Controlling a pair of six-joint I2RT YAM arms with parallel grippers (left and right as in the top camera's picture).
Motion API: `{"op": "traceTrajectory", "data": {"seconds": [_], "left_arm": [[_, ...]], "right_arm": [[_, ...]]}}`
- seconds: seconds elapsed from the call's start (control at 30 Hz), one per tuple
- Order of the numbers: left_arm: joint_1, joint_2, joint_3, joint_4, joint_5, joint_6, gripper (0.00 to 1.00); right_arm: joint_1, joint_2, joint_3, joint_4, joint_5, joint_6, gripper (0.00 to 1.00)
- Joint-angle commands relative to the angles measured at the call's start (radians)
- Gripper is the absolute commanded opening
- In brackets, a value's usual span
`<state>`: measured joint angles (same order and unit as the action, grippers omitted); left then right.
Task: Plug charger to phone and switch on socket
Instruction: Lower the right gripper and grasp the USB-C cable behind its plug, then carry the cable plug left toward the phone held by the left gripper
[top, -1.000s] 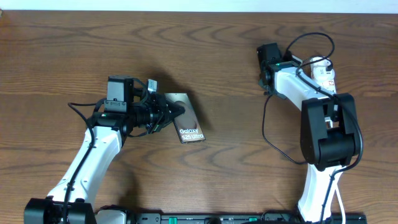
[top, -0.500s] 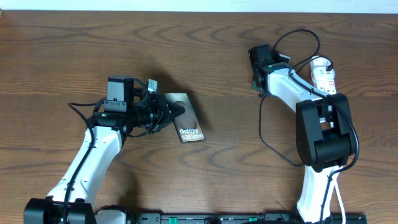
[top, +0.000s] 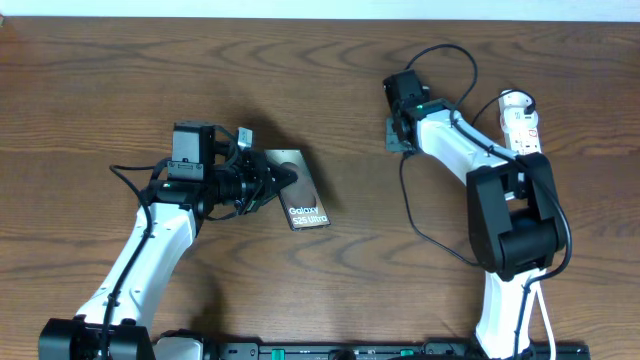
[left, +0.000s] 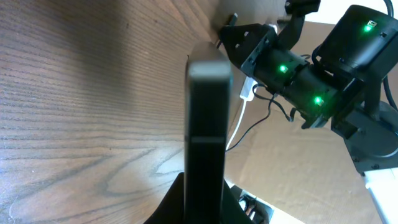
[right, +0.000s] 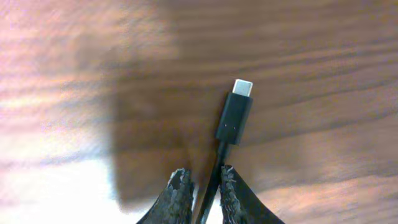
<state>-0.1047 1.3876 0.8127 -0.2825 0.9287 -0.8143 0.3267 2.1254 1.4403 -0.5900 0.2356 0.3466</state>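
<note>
The phone (top: 305, 200), a dark grey slab with white "Galaxy" lettering, sits left of centre, and my left gripper (top: 278, 178) is shut on its far end. In the left wrist view the phone (left: 208, 118) stands edge-on between the jaws (left: 205, 190). My right gripper (top: 393, 135) is shut on the charger, whose thin black cable (top: 404, 195) trails down and to the right. In the right wrist view the connector tip (right: 235, 115) sticks out ahead of the fingers (right: 202, 180), above the wood. The white socket (top: 520, 118) lies at the far right, partly hidden by the right arm.
The right arm (left: 292, 68) with green lights shows beyond the phone in the left wrist view, with a white cord (left: 239, 121) below it. The right arm's base (top: 520, 230) stands at the front right. Brown wooden tabletop (top: 330, 90) lies between the grippers.
My right gripper has moved left across the table with the charger cable, closer to the phone. The left arm and the phone have not moved.
</note>
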Motion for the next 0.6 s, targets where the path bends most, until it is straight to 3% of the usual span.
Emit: {"op": "traceTrajectory", "data": {"seconds": [0.0, 0.57], "left_arm": [[0.003, -0.007, 0.009, 0.004, 0.02, -0.006, 0.07], [0.003, -0.007, 0.009, 0.004, 0.021, -0.006, 0.07]], "right_arm": [[0.035, 0.061, -0.043, -0.072, -0.168, -0.03, 0.14], [0.149, 0.061, -0.044, -0.368, -0.325, -0.03, 0.17]]}}
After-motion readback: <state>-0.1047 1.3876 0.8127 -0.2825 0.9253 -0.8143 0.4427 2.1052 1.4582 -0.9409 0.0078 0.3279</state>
